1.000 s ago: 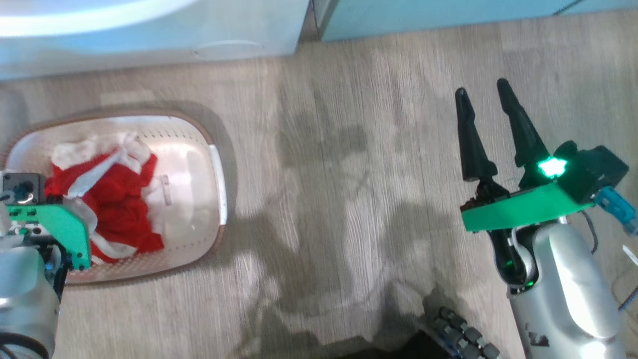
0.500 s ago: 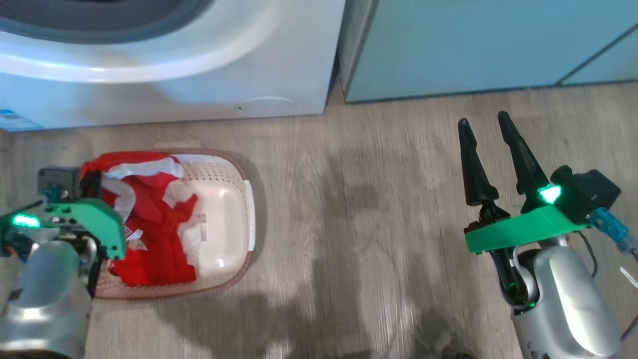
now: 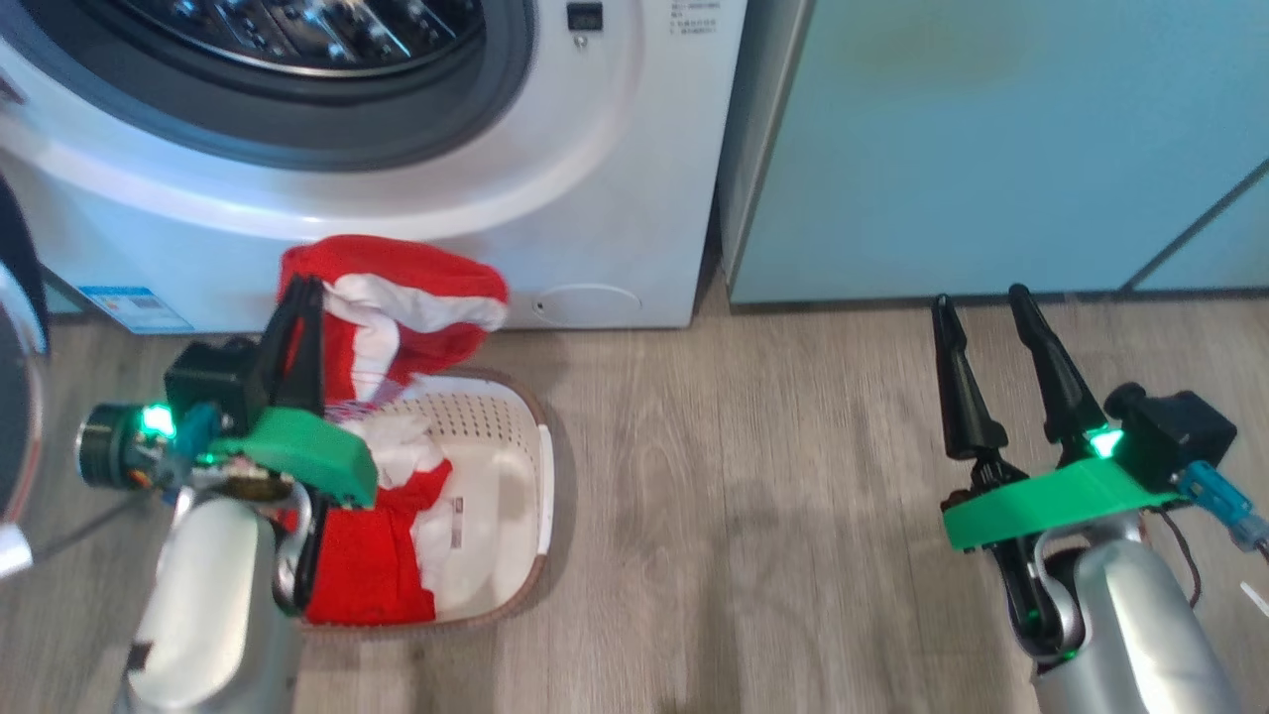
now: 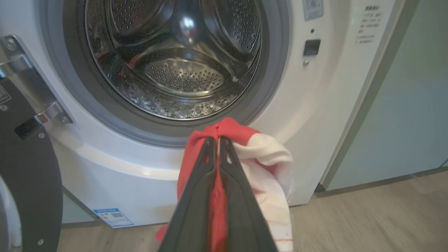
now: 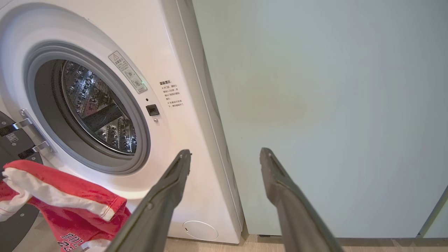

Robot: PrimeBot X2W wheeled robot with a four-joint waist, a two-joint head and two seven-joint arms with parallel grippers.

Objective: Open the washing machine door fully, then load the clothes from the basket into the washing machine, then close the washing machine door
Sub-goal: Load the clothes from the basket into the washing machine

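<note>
Okay, got the left claw [image 4: 217, 140] pinched tight on a bright red-and-white striped fabric garment [image 3: 397, 278], hoisted just under the opening of the white front-loading washing machine [image 3: 615, 149]. Rest of the red fabric down in the cream perforated plastic basket [image 3: 496, 466], parked on the floor [image 3: 744, 496] against the machine's front. Seeing the glossy black round door [image 4: 24, 182] swung aside. Keeping the right claw [image 3: 979, 297] spread wide, holding nothing. Lift higher, clear the grey seal [image 4: 273, 87], push deep into the steel drum [image 4: 182, 70] before letting go. Watch for a trailing end snagging.
</note>
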